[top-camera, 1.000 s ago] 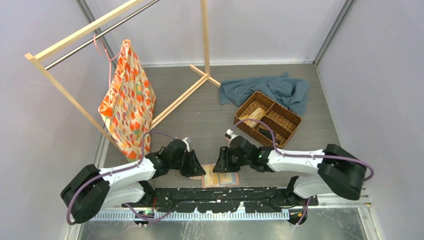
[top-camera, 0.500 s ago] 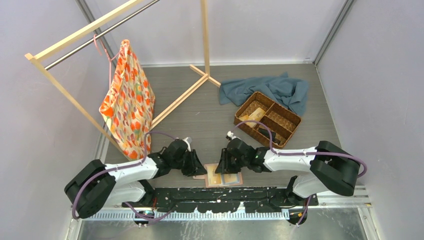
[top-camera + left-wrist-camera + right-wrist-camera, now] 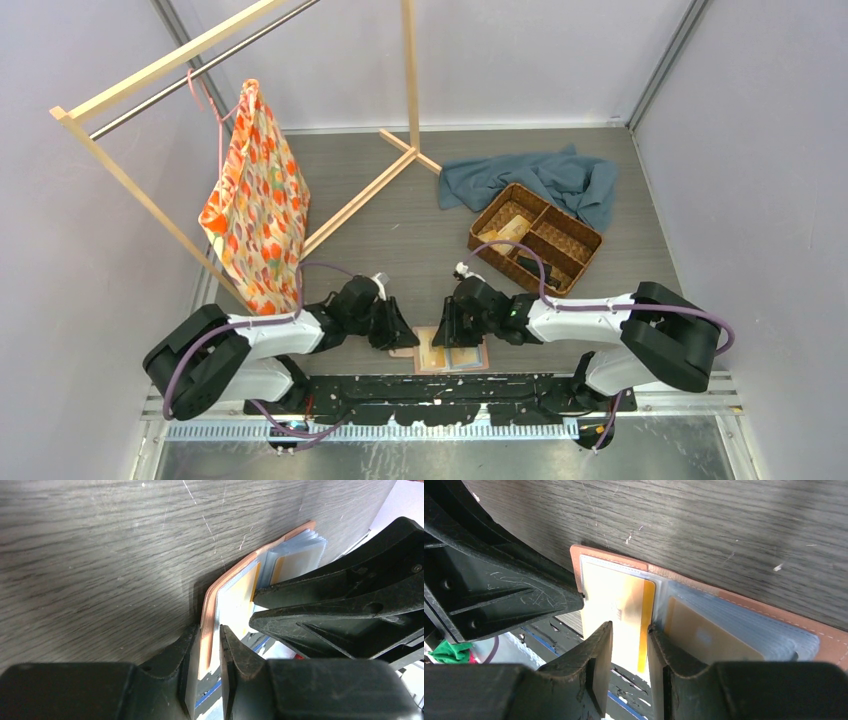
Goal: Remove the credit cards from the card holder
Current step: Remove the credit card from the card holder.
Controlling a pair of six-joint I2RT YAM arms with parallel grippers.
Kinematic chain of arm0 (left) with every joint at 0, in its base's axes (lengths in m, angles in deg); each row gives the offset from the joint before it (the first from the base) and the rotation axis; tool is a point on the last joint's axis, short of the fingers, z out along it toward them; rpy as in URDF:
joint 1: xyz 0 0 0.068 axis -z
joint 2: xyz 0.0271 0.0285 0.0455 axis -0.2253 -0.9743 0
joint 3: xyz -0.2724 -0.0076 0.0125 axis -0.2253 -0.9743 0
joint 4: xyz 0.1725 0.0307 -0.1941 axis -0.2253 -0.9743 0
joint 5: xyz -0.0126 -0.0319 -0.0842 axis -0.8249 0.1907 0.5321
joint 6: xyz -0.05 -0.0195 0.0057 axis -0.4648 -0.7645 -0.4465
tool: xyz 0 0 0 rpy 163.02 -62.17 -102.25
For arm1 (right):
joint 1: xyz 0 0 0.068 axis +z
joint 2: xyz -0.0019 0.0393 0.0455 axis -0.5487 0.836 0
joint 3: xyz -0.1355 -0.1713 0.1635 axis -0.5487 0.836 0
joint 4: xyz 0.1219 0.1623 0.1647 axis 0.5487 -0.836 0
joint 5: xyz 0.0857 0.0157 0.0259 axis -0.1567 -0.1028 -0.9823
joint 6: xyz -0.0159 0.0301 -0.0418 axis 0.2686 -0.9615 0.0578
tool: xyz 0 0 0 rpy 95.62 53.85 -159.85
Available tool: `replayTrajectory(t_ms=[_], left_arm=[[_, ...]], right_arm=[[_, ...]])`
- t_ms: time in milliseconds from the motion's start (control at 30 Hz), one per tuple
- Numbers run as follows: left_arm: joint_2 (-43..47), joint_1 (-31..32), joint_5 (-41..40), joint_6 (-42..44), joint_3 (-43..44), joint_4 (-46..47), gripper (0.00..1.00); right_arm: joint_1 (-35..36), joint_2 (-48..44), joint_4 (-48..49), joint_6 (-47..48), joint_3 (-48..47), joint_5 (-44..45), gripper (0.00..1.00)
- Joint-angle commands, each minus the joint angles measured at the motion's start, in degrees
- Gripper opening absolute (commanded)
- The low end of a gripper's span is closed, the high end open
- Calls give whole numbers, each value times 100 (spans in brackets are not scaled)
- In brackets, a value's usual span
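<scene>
While bracing the salmon-pink leather-like bifold card holder [image 3: 206, 615] with left jaws clamped on its left edge, draw the tan-gold plastic card [image 3: 621, 592] straight out, right jaws part open, not yet gripping it.

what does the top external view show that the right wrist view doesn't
Only top external: the woven basket, the blue cloth and the patterned bag hanging on the wooden rack. Only right wrist: a tan-gold card in a clear slot, seen between the right gripper fingers, and a second card in the other half. Both: the open card holder with the left gripper at its far side.
</scene>
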Motion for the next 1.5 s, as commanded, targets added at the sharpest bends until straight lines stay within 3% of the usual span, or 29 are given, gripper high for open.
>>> replayTrajectory(t_ms=[0, 467, 1000, 1233, 1467], left_arm=[[-311, 89, 65, -39, 46, 515, 22], [-464, 243, 69, -54, 245, 621, 19], [-783, 330, 221, -17, 501, 716, 6], [-398, 339, -18, 150, 650, 145, 3], [27, 339, -269, 315, 778, -442, 3]], right_arm=[[35, 57, 55, -93, 88, 168, 37], [31, -109, -17, -38, 63, 321, 33], [33, -446, -99, 32, 34, 483, 27], [29, -809, 387, 220, 116, 275, 22], [32, -971, 150, 276, 130, 420, 21]])
